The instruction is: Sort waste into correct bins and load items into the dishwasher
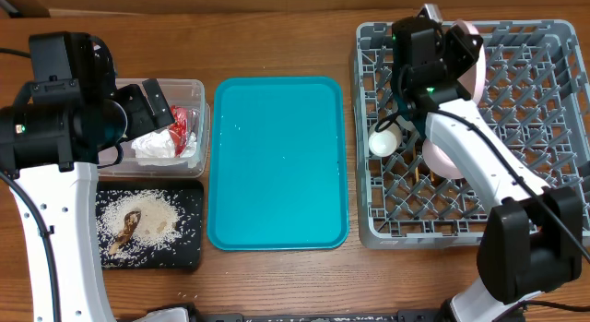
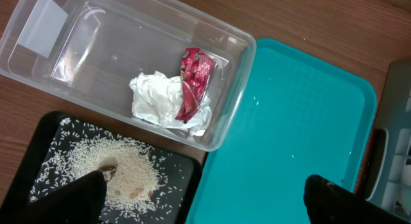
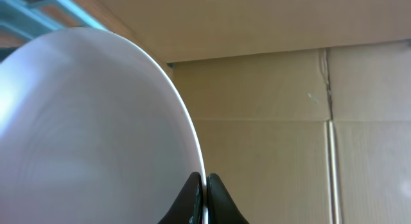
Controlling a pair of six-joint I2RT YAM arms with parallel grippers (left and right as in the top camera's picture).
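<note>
waste lies sorted on the left of a wooden table (image 1: 277, 36) while a plate is gripped on the right. a crumpled white napkin (image 2: 160, 102) and a red shiny wrapper (image 2: 194, 83) rest together inside the clear plastic tub (image 2: 77, 51), the wrapper lying across the napkin. just beside the tub, the black tray (image 2: 51, 140) holds a scatter of white rice (image 2: 128, 169) with brown scraps (image 1: 127, 228) near its middle. the left gripper (image 2: 205, 201) hangs above the clear plastic tub, its fingers spread wide with nothing between them. the teal tray sits between the bins and the grey dish rack (image 1: 544, 128). over the rack's far left corner the right gripper (image 3: 204, 192) is pinched tight on the rim of the round pink plate (image 3: 96, 121), held on edge; whether the plate touches the rack cannot be told. the right wrist view shows both fingertips pressed on the thin rim, with cardboard (image 3: 289, 121) behind. inside the rack, a small white cup (image 1: 383, 142) lies near the left wall, and a pink bowl (image 1: 444, 161) sits near it, partly hidden by the right arm (image 1: 479, 165).
</note>
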